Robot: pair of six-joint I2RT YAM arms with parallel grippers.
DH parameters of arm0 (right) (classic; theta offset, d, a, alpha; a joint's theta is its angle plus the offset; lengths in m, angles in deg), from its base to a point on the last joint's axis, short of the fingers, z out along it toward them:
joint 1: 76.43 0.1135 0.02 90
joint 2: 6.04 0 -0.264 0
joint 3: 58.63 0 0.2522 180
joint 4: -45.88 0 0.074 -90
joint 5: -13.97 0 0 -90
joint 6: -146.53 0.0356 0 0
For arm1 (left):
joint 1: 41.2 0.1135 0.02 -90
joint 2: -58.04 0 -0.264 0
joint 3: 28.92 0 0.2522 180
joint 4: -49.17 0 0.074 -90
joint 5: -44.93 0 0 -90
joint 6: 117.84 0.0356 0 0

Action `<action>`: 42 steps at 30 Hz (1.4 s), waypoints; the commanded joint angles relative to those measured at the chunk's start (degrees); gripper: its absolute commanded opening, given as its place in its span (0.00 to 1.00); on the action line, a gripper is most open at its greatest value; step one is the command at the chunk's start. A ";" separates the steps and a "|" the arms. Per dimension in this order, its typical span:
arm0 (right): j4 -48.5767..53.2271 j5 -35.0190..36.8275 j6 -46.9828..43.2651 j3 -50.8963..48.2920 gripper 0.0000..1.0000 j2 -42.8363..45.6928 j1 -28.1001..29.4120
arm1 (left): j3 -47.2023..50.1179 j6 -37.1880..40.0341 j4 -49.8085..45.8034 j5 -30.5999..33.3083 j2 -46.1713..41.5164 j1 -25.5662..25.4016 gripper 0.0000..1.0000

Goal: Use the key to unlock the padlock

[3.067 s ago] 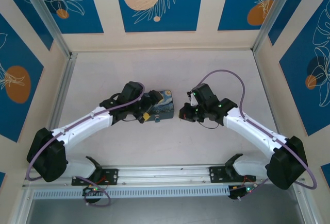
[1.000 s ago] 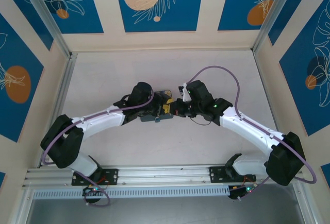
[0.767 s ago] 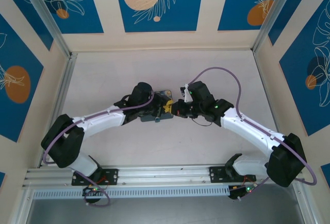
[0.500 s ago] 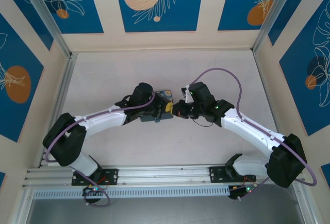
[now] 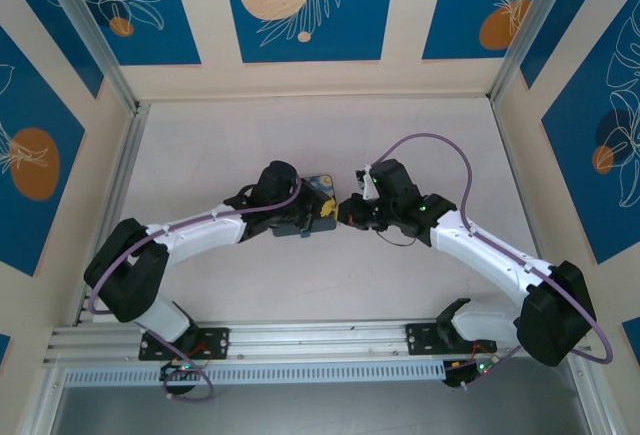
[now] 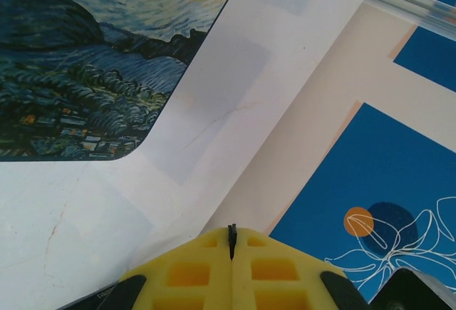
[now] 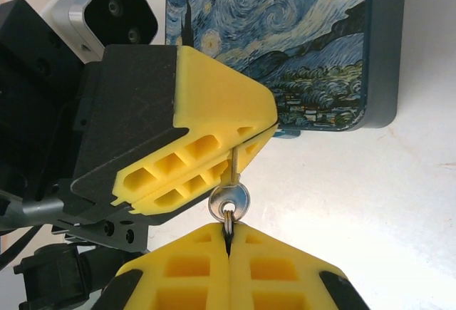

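Just off one corner of the blue-and-yellow Starry Night painted tin (image 7: 285, 46), the tiny silvery metal key (image 7: 230, 197) bridges two fully closed end effectors. The left end effector (image 6: 231, 240) pinches its blade and the right end effector (image 7: 228, 242) its ring end. The right should probably loosen only once the left's pinch is firm, with the blade kept straight.

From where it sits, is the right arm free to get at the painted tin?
Probably not: the right end effector is shut on the key by its ring, and the left end effector, pinching the same key, stands partly between it and the tin.
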 commanded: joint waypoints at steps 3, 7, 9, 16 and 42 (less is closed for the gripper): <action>-1.29 -1.16 0.67 -1.06 0.00 1.61 -0.76 | -0.37 1.88 0.28 2.21 -0.64 -0.59 0.00; -1.68 -1.64 0.85 -1.35 0.00 1.73 -1.22 | -0.11 2.02 0.50 2.66 -0.94 -0.59 0.00; -1.71 -1.91 0.87 -1.35 0.00 1.75 -1.47 | 0.00 2.08 0.72 2.75 -1.03 -0.59 0.00; -3.68 -3.21 0.91 -2.53 0.15 3.21 -1.77 | 0.09 3.77 0.35 3.77 -1.87 -0.63 0.00; -38.45 -11.80 21.37 -12.22 0.44 3.13 -11.95 | 0.89 42.89 7.90 19.04 -10.55 0.16 0.00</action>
